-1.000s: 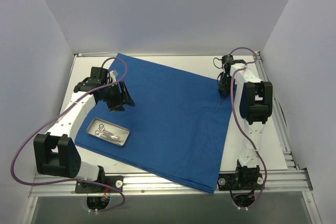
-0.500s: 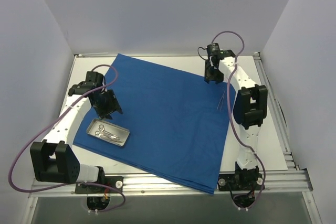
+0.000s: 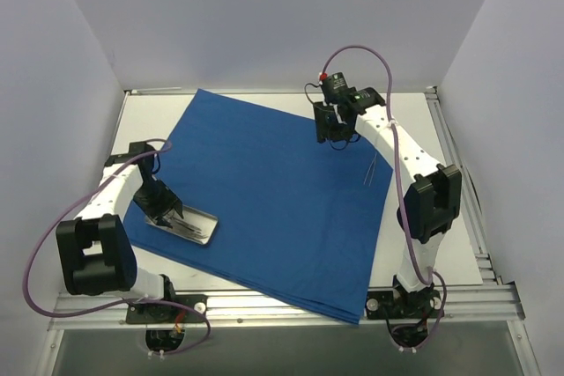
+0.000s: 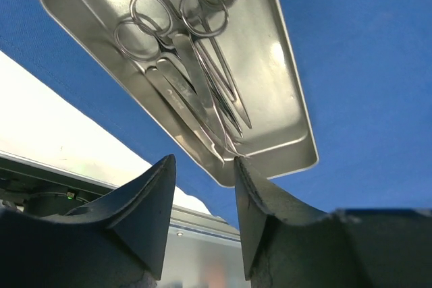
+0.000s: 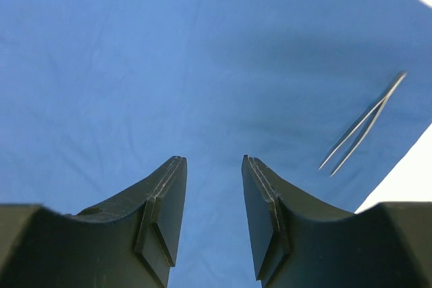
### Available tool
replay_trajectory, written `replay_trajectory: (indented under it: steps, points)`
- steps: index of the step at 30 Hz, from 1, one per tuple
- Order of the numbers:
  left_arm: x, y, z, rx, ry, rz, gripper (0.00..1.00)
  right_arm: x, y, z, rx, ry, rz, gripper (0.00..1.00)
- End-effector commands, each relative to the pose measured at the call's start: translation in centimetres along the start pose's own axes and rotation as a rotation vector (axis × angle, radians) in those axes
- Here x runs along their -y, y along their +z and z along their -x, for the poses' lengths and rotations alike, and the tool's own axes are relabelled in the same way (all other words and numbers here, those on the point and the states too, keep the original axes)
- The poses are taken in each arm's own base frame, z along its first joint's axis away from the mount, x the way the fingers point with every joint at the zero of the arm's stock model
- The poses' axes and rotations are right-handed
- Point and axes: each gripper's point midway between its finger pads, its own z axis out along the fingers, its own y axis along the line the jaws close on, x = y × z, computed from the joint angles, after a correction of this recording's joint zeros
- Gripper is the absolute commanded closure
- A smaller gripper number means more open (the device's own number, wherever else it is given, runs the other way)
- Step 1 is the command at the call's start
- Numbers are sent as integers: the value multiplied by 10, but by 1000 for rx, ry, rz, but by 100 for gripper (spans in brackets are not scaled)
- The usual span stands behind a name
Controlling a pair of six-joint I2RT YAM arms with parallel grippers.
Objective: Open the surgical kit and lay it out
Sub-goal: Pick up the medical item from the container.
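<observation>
The surgical kit's royal-blue drape (image 3: 282, 187) lies spread flat on the table. Near its left corner sits a small shiny metal tray (image 3: 208, 230) holding scissor-like instruments (image 4: 185, 52). My left gripper (image 3: 161, 209) hangs low over the tray's (image 4: 280, 79) left end, open, with nothing between its fingers (image 4: 260, 187); one fingertip is close to the instruments' points. Thin silver tweezers (image 3: 374, 167) lie alone on the drape near its right edge. My right gripper (image 3: 333, 136) hovers over the drape's far part, open and empty, and the tweezers (image 5: 364, 125) show to its right.
White table surface (image 3: 458, 244) shows right of the drape and along its left edge (image 4: 61, 133). Grey walls close in the table on three sides. A metal rail (image 3: 291, 305) runs along the near edge, by the arm bases.
My left gripper has come down and toward me onto the tray's end, its jaws narrower. My right gripper has swung left across the drape, away from the tweezers lying there.
</observation>
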Motion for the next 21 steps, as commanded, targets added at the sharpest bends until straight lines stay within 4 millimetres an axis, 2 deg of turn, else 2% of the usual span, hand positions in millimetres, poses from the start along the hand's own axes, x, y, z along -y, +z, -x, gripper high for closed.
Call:
replay_trajectory:
  steps: [1, 10, 21]
  points:
    - [0, 6, 11, 18, -52, 34, 52, -5, -16, -13, -15, -20, 20, 61]
    - [4, 25, 24, 22, -91, 74, 58, -8, -20, -16, -13, -45, 52, 61]
    - [5, 45, 25, -24, -102, 109, 58, -8, -15, -18, -26, -56, 63, 61]
